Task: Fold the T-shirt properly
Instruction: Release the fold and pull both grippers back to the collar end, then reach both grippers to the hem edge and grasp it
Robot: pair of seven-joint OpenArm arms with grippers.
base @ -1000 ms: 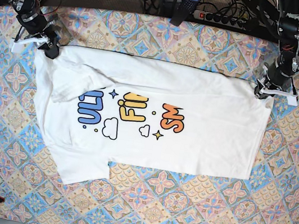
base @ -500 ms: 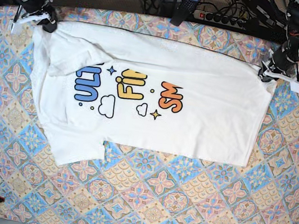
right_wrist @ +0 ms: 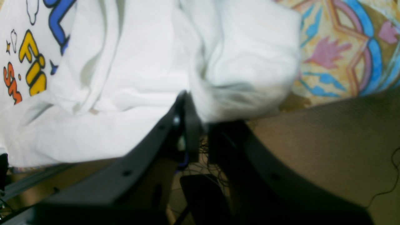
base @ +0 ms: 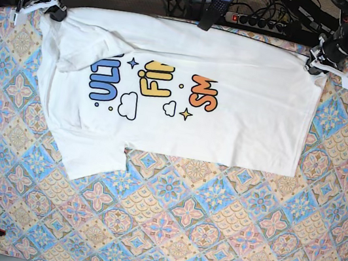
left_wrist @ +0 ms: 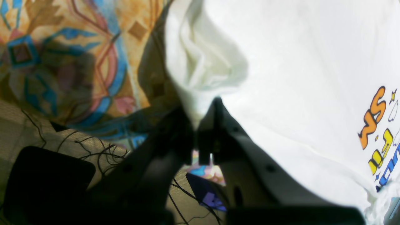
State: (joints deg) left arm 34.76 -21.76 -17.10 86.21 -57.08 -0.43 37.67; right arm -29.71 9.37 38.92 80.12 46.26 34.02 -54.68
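The T-shirt (base: pixel 185 99) has slid farther up the bench (base: pixel 209 242), to its far edge. The left gripper (left_wrist: pixel 200 131) and right gripper (right_wrist: pixel 197 122) both pinch its top corners.

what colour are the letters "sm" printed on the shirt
Orange with a dark outline, on the white T-shirt; clearest in the base view.

White printed T-shirt (base: pixel 229 119), print-up, across tablecloth's far edge
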